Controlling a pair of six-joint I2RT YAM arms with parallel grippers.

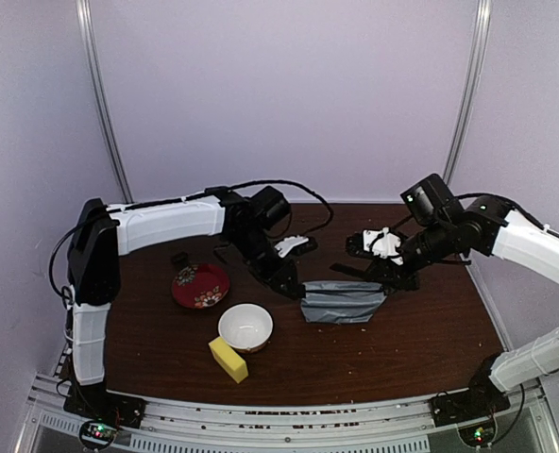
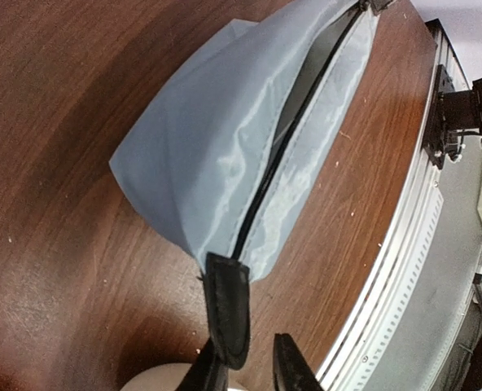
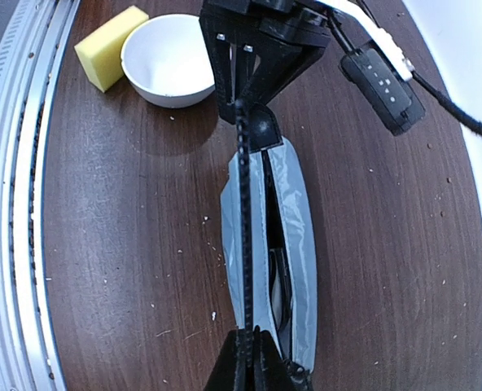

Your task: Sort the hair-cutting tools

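While none of the hair-cutting tools shows on the table (image 1: 421,349) from above, a black comb is still in the right claw, so I judge the job still at its packing step. A grey pouch (image 1: 341,302) lies mid-table, with the left claw (image 1: 292,286) at its left end and the right claw (image 1: 385,279) above its right end. A red plate (image 1: 177,286), a white bowl (image 1: 245,308) and a yellow sponge (image 1: 228,360) sit to its left, apart from it. A small dark thing (image 1: 178,258) beyond the plate is too small to name. From this height neither claw's jaws can be read.

From the left wrist, the pouch's zip (image 2: 294,122) gapes along most of its length. Its black end tab (image 2: 227,305) rests against one finger while the other finger (image 2: 294,368) stands clear, so the left claw is slightly apart, not clamped. The pouch's inside is dark, and its far end is cut off at the top edge.

From the right wrist, the right claw is pressed together on a long black comb, held above the pouch. Through the slit a dark shape (image 3: 278,281) with a pale glint lies inside. It is likely one tool, but which one and how many I cannot tell. Next, I judge, the comb needs to go into the open pouch. That calls for one end held firm while the comb goes in, and a loose left hold would let the pouch drag.
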